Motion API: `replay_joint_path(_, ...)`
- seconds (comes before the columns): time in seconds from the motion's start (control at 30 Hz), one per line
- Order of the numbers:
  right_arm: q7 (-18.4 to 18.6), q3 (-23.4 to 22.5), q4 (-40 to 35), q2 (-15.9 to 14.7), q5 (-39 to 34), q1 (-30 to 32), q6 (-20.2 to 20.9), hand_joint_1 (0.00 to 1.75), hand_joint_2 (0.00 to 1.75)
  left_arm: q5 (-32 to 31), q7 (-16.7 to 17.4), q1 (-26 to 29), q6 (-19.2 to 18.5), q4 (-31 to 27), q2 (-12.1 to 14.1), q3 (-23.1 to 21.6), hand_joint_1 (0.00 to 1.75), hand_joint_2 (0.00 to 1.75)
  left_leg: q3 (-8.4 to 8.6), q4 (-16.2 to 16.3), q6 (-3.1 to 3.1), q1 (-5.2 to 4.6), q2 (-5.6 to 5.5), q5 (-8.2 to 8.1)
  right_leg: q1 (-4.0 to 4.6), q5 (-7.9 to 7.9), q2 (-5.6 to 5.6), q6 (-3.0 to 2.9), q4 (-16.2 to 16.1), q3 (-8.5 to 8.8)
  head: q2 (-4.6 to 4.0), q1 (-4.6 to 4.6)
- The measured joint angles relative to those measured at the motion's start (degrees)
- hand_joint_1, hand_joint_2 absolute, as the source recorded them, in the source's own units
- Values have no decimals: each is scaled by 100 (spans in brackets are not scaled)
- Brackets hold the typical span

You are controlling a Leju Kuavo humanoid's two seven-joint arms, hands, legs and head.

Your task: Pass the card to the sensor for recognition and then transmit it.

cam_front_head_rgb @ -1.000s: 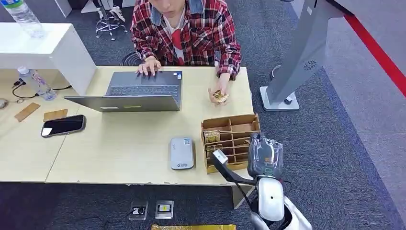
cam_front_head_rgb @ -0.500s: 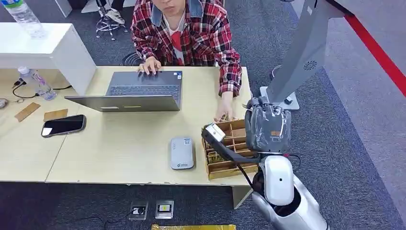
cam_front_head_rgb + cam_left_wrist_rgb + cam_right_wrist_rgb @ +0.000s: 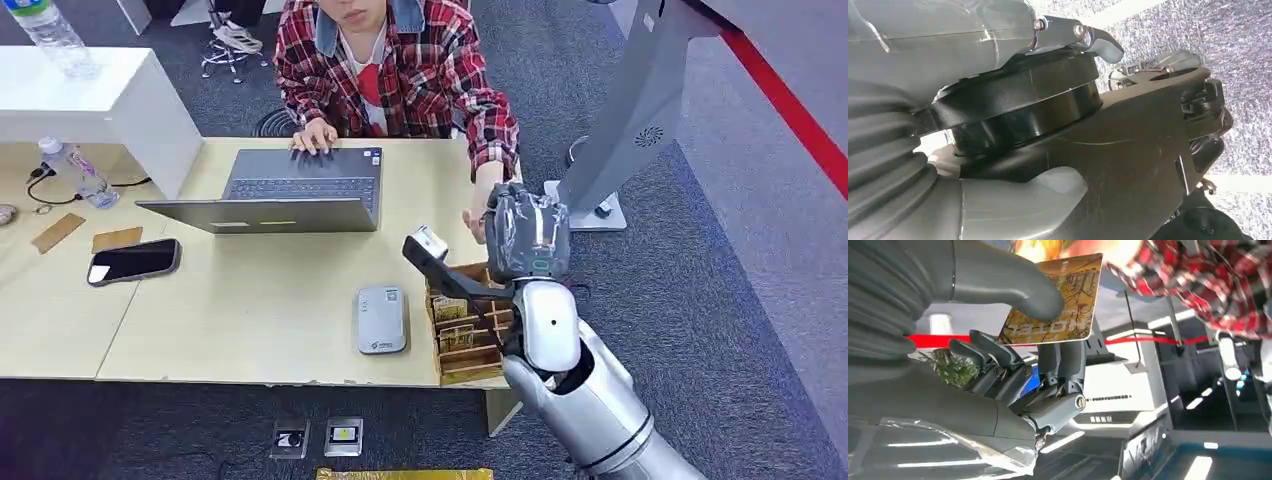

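You see the right hand (image 3: 527, 232) raised above the far right corner of the light wooden table (image 3: 250, 320), back of the hand toward the head camera, right beside the person's hand (image 3: 478, 215) that reaches in from a red plaid sleeve (image 3: 490, 140). In the right wrist view your right hand (image 3: 1013, 345) grasps the card (image 3: 1068, 295): the thick grey thumb presses on its printed golden face and the darker fingers (image 3: 1063, 365) back it from the other side, card edge pointing toward the plaid sleeve (image 3: 1208, 285). Below the raised forearm sits the compartmented wooden card box (image 3: 468, 320), with golden cards standing in its nearer slots. The grey card reader (image 3: 381, 319) lies flat on the table just beside the box, on its left, apart from the hand. An open laptop (image 3: 280, 195) stands farther back with the person's other hand on its keyboard; a black phone (image 3: 132, 262) lies to the left of it. The left hand (image 3: 948, 75) appears close up against dark body parts above grey carpet; you cannot tell from this whether its fingers are curled or spread.
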Motion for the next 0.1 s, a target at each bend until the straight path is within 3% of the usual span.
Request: replay_joint_path(0.1,-2,2,227,48,-6,-47,-15,175,175,0,0,-1,-18,0,7,0,0,175,1,0,0,0,1,0,0,0,1,0,0,0,0,-2)
